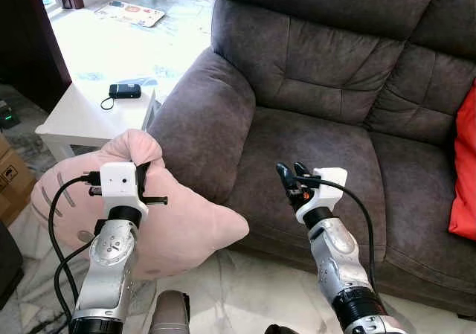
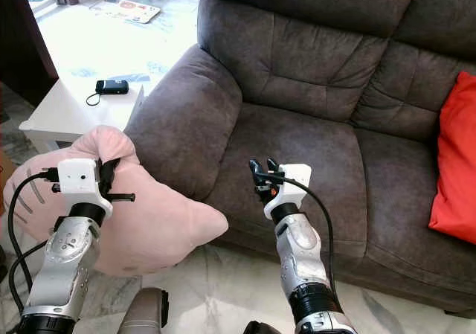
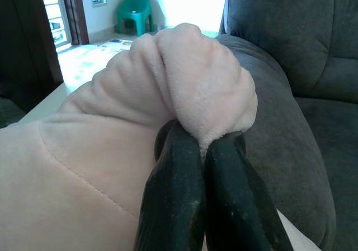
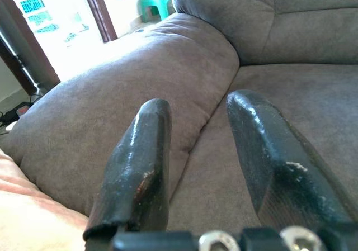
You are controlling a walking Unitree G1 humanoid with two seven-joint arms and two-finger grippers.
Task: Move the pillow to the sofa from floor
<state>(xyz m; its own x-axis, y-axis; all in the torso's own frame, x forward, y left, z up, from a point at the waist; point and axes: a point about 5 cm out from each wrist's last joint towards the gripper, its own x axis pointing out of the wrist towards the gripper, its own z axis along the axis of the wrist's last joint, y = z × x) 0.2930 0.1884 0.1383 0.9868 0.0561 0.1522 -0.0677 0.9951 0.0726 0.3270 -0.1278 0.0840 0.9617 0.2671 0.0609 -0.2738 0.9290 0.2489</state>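
Left gripper (image 3: 193, 150) pinches a bunched corner of the pink pillow (image 1: 178, 230), held off the floor beside the sofa (image 1: 312, 88) armrest. Right gripper (image 1: 292, 176), fingers spread, hovers over the seat cushion.

pillow (image 1: 178, 222) left of sofa (image 1: 335, 126) armrest

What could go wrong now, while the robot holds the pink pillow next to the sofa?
1. The left end effector pinches only a small bunched corner of the soft pink plush pillow, so the fabric may slip out and the pillow fall.
2. The pillow hangs beside the padded armrest of the dark grey fabric sofa and could catch on it.
3. The right end effector is open above the seat and gives no support.
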